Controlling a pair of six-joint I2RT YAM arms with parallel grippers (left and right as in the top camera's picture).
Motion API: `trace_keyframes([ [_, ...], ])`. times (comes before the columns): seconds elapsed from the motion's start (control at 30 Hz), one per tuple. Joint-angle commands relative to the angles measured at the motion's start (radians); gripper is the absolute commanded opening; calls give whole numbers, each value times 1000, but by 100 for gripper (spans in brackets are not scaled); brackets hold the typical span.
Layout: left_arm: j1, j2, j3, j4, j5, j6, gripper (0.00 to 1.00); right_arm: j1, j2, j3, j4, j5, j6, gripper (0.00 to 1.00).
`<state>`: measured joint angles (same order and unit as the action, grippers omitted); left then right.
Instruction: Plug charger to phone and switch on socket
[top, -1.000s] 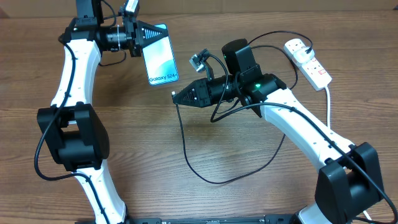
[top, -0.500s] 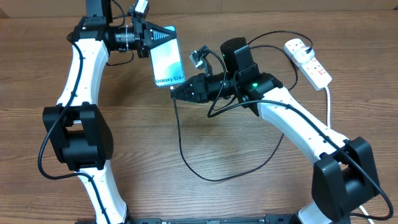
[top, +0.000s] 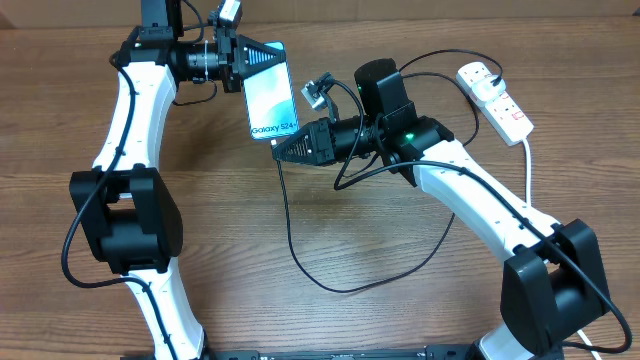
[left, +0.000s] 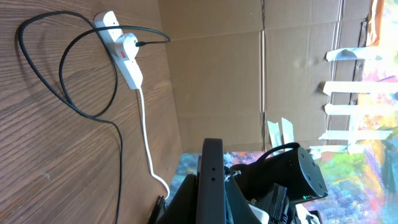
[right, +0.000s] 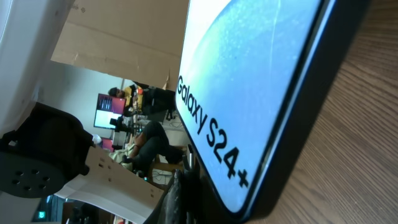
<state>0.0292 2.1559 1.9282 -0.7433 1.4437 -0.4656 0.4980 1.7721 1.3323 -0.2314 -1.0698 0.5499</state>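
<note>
My left gripper (top: 252, 60) is shut on the top end of the phone (top: 271, 92), holding it above the table at the back, its light blue "Galaxy S24+" screen up. In the left wrist view the phone's black edge (left: 211, 180) stands between the fingers. My right gripper (top: 279, 154) is shut on the connector tip of the charger, right at the phone's bottom edge. The phone's screen (right: 249, 81) shows close up in the right wrist view. The black cable (top: 300, 258) loops over the table. The white socket (top: 497, 98) lies at the back right with a plug in it.
The socket's thick white lead (top: 527, 170) runs down the right side past my right arm. The socket and lead also show in the left wrist view (left: 124, 56). A cardboard wall stands behind the table.
My left gripper brought the phone a little to the right. My right gripper moved left and up with the connector until it met the phone's bottom edge. Little has moved over the last half second.
</note>
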Motion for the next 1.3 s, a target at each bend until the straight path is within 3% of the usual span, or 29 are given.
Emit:
trace_keyframes([
  [0.0,-3,-34,19,2,43,-14,4,-19,3,-6,6,-16,4,4],
  [0.3,-3,-34,19,2,43,-23,4,-35,3,-6,2,6,13,4],
  [0.53,-5,-34,19,68,42,-113,4,-28,3,-6,3,14,24,4],
  [1.27,-13,-34,19,68,32,-111,4,-28,3,-6,41,-4,53,4],
])
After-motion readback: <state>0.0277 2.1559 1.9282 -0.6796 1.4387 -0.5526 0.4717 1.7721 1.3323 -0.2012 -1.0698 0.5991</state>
